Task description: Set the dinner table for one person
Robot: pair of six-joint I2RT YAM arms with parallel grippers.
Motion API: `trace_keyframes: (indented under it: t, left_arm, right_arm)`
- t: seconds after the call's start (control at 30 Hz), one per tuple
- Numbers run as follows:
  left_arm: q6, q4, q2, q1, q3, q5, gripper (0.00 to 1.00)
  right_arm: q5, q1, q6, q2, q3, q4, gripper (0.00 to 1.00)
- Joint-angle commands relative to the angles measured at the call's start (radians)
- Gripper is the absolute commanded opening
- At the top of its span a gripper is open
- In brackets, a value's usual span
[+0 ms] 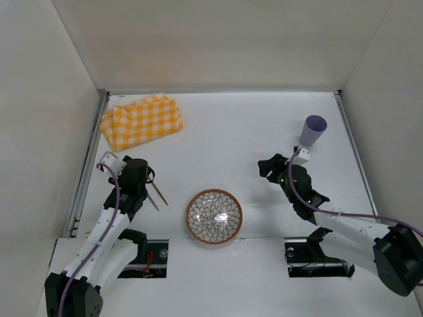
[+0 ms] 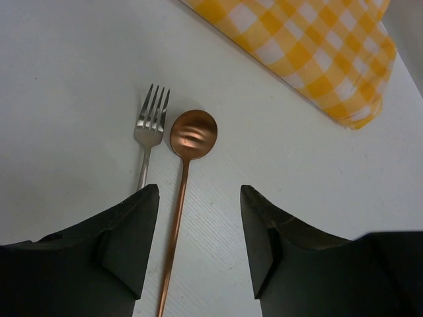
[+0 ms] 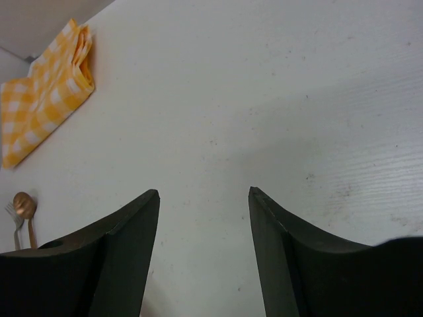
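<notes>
The dinner table (image 1: 251, 125) is a white tabletop with white walls round it. A patterned bowl with a brown rim (image 1: 213, 216) stands at the near middle. A copper spoon (image 2: 192, 135) and a silver fork (image 2: 151, 125) lie side by side on the table, the fork to the left. My left gripper (image 2: 199, 198) is open just over them, the spoon's handle between its fingers near the left one. In the top view the left gripper (image 1: 139, 175) covers their heads; the spoon's handle (image 1: 158, 193) sticks out. My right gripper (image 1: 269, 166) is open and empty over bare table.
A folded yellow-and-white checked cloth (image 1: 141, 121) lies at the back left, and shows in the left wrist view (image 2: 317, 53) and the right wrist view (image 3: 46, 99). A lilac cup (image 1: 313, 130) stands at the back right, behind the right arm.
</notes>
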Motion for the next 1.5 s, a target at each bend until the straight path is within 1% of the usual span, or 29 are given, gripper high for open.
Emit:
trace_keyframes:
  t: [0.0, 0.2, 0.23, 0.27, 0.3, 0.4, 0.43, 0.47, 0.5, 0.57, 0.6, 0.63, 0.7, 0.77, 0.83, 0.9, 1.0, 1.07, 1.17, 1.3, 1.47]
  left_arm:
    - [0.012, 0.055, 0.021, 0.015, 0.001, -0.01, 0.5]
    - [0.056, 0.16, 0.099, 0.029, 0.018, -0.002, 0.53]
    - [0.059, 0.182, 0.11, 0.032, 0.019, -0.002, 0.53]
    - [0.059, 0.214, 0.125, 0.036, 0.016, -0.002, 0.53]
    - [0.059, 0.245, 0.145, 0.046, 0.018, 0.0, 0.53]
    - [0.075, 0.335, 0.232, 0.067, 0.048, 0.018, 0.52]
    - [0.088, 0.367, 0.261, 0.078, 0.059, 0.033, 0.49]
    - [0.107, 0.416, 0.298, 0.096, 0.071, 0.059, 0.45]
    - [0.108, 0.461, 0.332, 0.116, 0.077, 0.091, 0.37]
    - [0.101, 0.528, 0.389, 0.16, 0.09, 0.142, 0.24]
    - [0.092, 0.556, 0.424, 0.182, 0.102, 0.167, 0.22]
    - [0.085, 0.575, 0.464, 0.202, 0.122, 0.179, 0.22]
    - [0.082, 0.585, 0.534, 0.234, 0.162, 0.185, 0.28]
    - [0.079, 0.592, 0.596, 0.263, 0.196, 0.176, 0.37]
    - [0.05, 0.598, 0.651, 0.306, 0.222, 0.159, 0.47]
    - [0.038, 0.604, 0.706, 0.352, 0.251, 0.164, 0.51]
    - [0.03, 0.604, 0.808, 0.423, 0.3, 0.188, 0.52]
    - [0.018, 0.605, 0.863, 0.45, 0.318, 0.204, 0.52]
    - [0.018, 0.607, 0.953, 0.478, 0.358, 0.214, 0.52]
    - [0.018, 0.61, 1.056, 0.51, 0.412, 0.273, 0.51]
    - [0.018, 0.633, 1.108, 0.512, 0.446, 0.282, 0.48]
  right_arm:
    - [0.006, -0.006, 0.004, -0.013, 0.024, 0.051, 0.63]
    - [-0.005, -0.004, 0.009, -0.018, 0.021, 0.045, 0.62]
    - [-0.006, -0.004, 0.009, -0.023, 0.021, 0.045, 0.59]
    - [-0.006, -0.004, 0.007, -0.026, 0.021, 0.051, 0.52]
    - [-0.006, -0.004, 0.004, -0.023, 0.021, 0.054, 0.44]
    - [-0.009, -0.001, 0.006, 0.016, 0.044, 0.031, 0.11]
    - [-0.011, 0.0, 0.009, 0.023, 0.051, 0.016, 0.07]
    - [-0.009, 0.005, 0.012, 0.03, 0.065, -0.006, 0.04]
    - [-0.008, 0.012, 0.01, 0.036, 0.071, -0.013, 0.04]
    - [-0.002, 0.026, 0.006, 0.046, 0.077, -0.017, 0.06]
    - [-0.005, 0.026, 0.003, 0.051, 0.079, -0.017, 0.09]
    - [-0.011, 0.026, 0.0, 0.056, 0.082, -0.015, 0.15]
    - [-0.012, 0.028, 0.0, 0.057, 0.084, -0.013, 0.32]
    - [-0.016, 0.043, 0.0, 0.056, 0.085, -0.006, 0.49]
    - [-0.014, 0.052, -0.002, 0.066, 0.079, 0.022, 0.57]
    - [-0.017, 0.052, -0.002, 0.086, 0.08, 0.033, 0.6]
    - [-0.023, 0.062, -0.002, 0.099, 0.088, 0.028, 0.6]
    - [-0.017, 0.065, -0.002, 0.096, 0.085, 0.034, 0.61]
    - [-0.022, 0.065, -0.002, 0.1, 0.08, 0.037, 0.61]
    - [-0.012, 0.062, 0.004, 0.091, 0.074, 0.037, 0.6]
    - [-0.012, 0.054, 0.003, 0.088, 0.07, 0.039, 0.6]
